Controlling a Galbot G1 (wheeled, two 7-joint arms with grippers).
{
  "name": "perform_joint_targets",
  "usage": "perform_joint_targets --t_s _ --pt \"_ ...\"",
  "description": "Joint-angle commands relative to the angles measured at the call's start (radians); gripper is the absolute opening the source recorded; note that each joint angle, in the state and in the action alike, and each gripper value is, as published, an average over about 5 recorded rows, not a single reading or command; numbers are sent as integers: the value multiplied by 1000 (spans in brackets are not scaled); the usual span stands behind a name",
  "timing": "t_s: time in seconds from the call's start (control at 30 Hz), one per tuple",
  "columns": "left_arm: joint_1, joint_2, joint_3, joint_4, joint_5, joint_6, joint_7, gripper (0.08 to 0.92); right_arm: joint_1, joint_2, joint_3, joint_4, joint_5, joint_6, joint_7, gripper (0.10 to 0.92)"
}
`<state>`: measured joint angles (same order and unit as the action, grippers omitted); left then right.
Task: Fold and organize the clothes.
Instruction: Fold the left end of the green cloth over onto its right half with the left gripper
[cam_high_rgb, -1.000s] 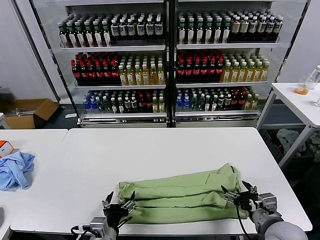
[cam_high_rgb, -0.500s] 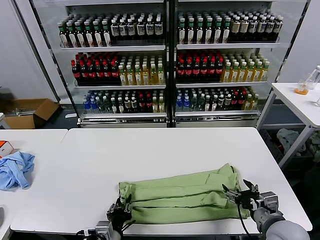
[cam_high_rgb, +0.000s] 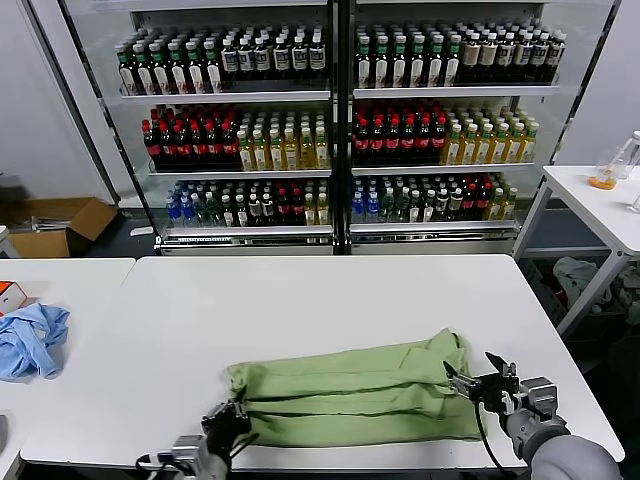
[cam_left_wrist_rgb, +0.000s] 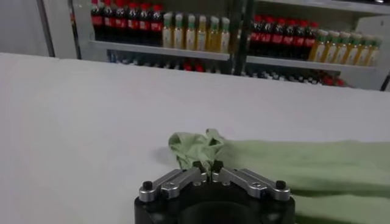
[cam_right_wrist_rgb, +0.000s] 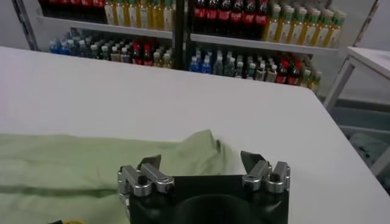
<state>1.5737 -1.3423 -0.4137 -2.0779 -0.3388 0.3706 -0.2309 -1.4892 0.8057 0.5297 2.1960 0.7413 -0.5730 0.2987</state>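
The clothes, one light green shirt (cam_high_rgb: 350, 395) folded into a long band, lie across the front of the white table (cam_high_rgb: 330, 300). My left gripper (cam_high_rgb: 228, 420) is at the band's left end, shut on a bunched corner of the shirt (cam_left_wrist_rgb: 194, 146); the left gripper (cam_left_wrist_rgb: 208, 168) pinches the fabric between its tips. My right gripper (cam_high_rgb: 478, 385) hovers at the band's right end, open. In the right wrist view the right gripper (cam_right_wrist_rgb: 201, 159) has its fingers wide apart over the shirt's end (cam_right_wrist_rgb: 195, 152), and nothing is between them.
A crumpled light blue garment (cam_high_rgb: 30, 340) and an orange box (cam_high_rgb: 8, 295) lie on the neighbouring table at the left. Shelves of bottled drinks (cam_high_rgb: 330, 130) stand behind. Another white table (cam_high_rgb: 600, 200) is at the right. The shirt lies close to the front edge.
My left gripper has closed on the shirt's left corner and drawn that end slightly leftward. The right gripper stays open at the right end.
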Motion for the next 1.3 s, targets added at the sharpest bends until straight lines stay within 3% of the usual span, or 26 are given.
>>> perform_joint_targets --t_s 0.03,0.3,0.43,0.6,0.77,0.9,1.3 --pt "-1 119 -258 8 -157 4 24 92 12 0 -2 1 4 0 1 823" --pt "-17 297 -543 138 -339 19 49 92 37 -3 -14 0 10 -1 4 823" --pt "-32 326 -592 140 -405 41 53 92 40 -5 -14 5 13 -1 4 823" --pt "-26 267 -549 -7 -530 63 63 92 35 -3 -12 11 11 -1 6 823" --pt "-14 162 -402 -189 -584 61 80 92 22 -3 -7 13 8 -1 7 823" --pt "-16 100 -274 -267 -616 60 82 92 16 -3 -5 13 4 -1 7 823" --pt "-93 5 58 -178 -546 39 70 92 23 4 -19 5 -9 1 6 823"
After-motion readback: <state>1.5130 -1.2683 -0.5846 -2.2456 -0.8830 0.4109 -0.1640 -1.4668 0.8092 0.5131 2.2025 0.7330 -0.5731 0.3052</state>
